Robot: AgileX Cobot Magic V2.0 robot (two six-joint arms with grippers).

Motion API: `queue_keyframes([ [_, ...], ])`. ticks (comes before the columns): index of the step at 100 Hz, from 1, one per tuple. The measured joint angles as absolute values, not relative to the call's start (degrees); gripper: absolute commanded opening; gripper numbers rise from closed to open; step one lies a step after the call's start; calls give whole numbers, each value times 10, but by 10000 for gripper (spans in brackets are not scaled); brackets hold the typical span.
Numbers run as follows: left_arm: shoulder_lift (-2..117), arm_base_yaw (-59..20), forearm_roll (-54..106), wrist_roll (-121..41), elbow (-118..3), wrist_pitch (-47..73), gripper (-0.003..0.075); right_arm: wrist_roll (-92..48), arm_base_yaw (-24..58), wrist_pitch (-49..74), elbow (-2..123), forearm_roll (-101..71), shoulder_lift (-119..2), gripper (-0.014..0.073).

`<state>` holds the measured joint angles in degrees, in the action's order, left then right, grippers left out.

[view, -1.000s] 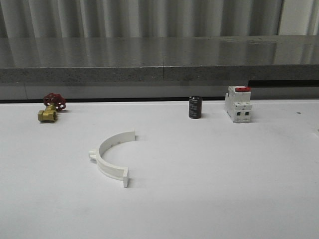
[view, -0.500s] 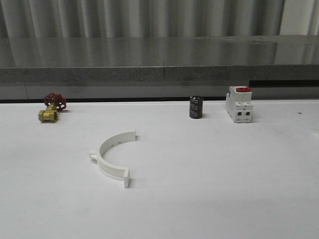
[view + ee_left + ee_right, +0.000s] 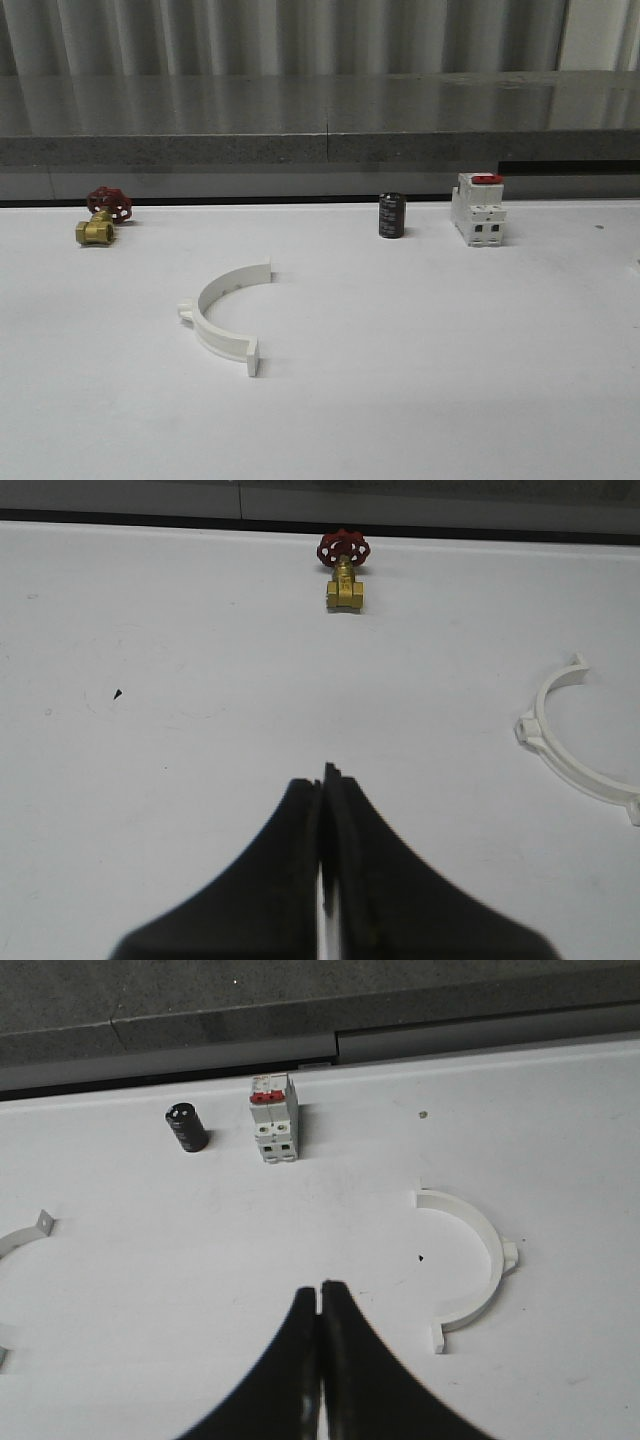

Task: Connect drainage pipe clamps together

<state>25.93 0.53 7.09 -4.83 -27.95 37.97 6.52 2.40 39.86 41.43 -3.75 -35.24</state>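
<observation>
Brass-bodied, with a red handwheel, the valve (image 3: pixel 103 216) sits far left on the white table (image 3: pixel 420 340), apart from our task. Next we find one clamp half (image 3: pixel 226 312) lying flat, its open side facing right, presumably so its flanges can meet a partner. Further right stand a black capacitor (image 3: pixel 392 215) and a breaker (image 3: pixel 478 209), both bystanders. In the right wrist view we see the second clamp half (image 3: pixel 470 1260) lying flat, opening toward the first. Our left gripper (image 3: pixel 324 780) and right gripper (image 3: pixel 320 1295) hover with jaws pressed together, holding nothing; joining is not yet begun.
</observation>
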Motion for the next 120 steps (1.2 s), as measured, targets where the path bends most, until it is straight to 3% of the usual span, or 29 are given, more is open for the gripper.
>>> queue_keyframes([
  [6,259,5,71,-48,-280,380,-21,65,24,404,419,-38,-377,-43],
  [13,259,5,71,-49,-280,379,-21,65,24,418,419,-39,-400,41],
  [30,259,5,71,-49,-280,379,-21,65,24,452,419,-39,-438,437],
  [37,259,5,71,-49,-280,379,-21,65,24,460,419,-39,-445,533],
  [59,259,5,71,-49,-280,379,-21,62,24,470,448,-39,-495,539],
  [87,259,5,71,-49,-280,379,-21,5,18,470,575,-40,-693,539],
  [120,259,5,71,-49,-280,379,-21,-56,-93,464,654,-43,-880,539],
])
